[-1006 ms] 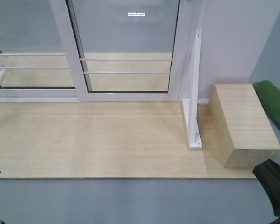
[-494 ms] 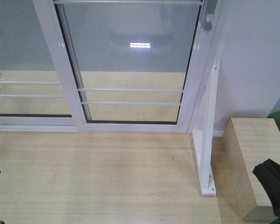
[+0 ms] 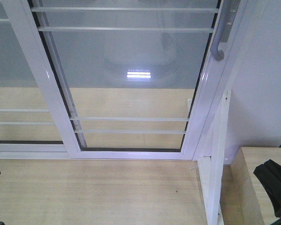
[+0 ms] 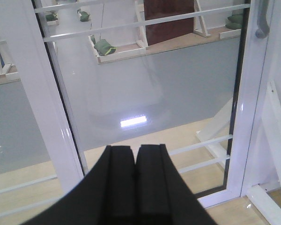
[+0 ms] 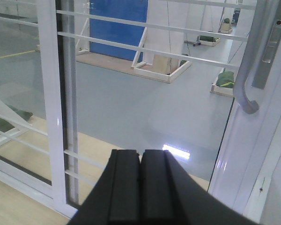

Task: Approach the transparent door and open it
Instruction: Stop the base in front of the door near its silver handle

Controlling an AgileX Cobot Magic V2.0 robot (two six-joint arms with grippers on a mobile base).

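Transparent door (image 3: 131,70) fills the front view, its handle (image 3: 219,50) cropped at top.

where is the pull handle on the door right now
The pull handle sits at the top right of the front view, on the right upright of the transparent door, beside the white wall.

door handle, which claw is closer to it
Right. The right claw sits low on the handle side of the door; the left claw is low at the opposite side, much farther off.
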